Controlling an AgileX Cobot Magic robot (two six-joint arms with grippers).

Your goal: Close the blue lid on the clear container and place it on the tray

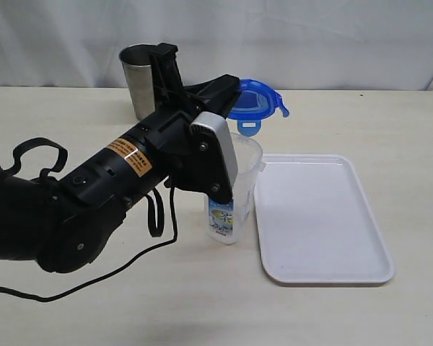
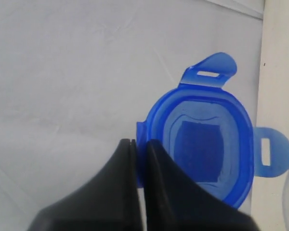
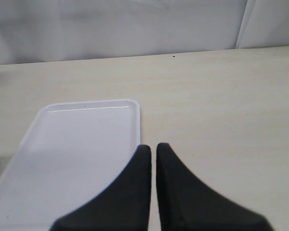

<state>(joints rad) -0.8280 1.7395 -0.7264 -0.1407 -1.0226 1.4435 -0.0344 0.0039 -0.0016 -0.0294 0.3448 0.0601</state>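
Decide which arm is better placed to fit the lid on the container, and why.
Left. The left fingers pinch the lid by its edge, close to the container; the right fingers are shut, empty, by the tray.

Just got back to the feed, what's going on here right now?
The left gripper is shut on the rim of the blue lid and holds it in the air near the open top of the clear container. The container stands on the table beside the tray, not on it. The lid is not on yet. The right gripper is shut and empty, short of the tray.
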